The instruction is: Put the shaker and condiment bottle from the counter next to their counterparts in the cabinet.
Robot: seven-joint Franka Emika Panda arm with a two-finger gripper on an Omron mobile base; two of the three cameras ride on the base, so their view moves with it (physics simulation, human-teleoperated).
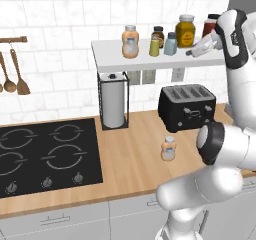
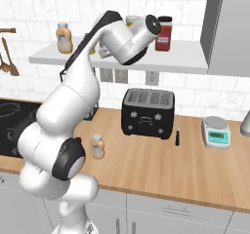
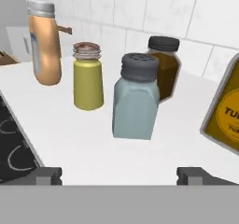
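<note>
the two-finger gripper stands released, its dark tips spread wide with nothing between them. straight ahead of the jaws, apart from both tips, the small pale blue-grey translucent shaker with a dark cap stands upright on the flat white open wall shelf. to the left of it, as the jaws see it, is the olive-yellow shaker with a dark cap, near but not touching, and further left the peach-orange bottle with a whitish label and pale cap. behind the blue-grey shaker is a dark brown jar with a black lid, and at the jaws' right a mustard-yellow jar.

the step in hand looks like letting go and backing off. to do it well, i would draw the hand straight back along its own line, tips kept wide, so neither one clips the shaker or the yellow jar. the second small peach-orange squeeze bottle waits on the long light-brown wooden worktop, in front of the black toaster.
</note>
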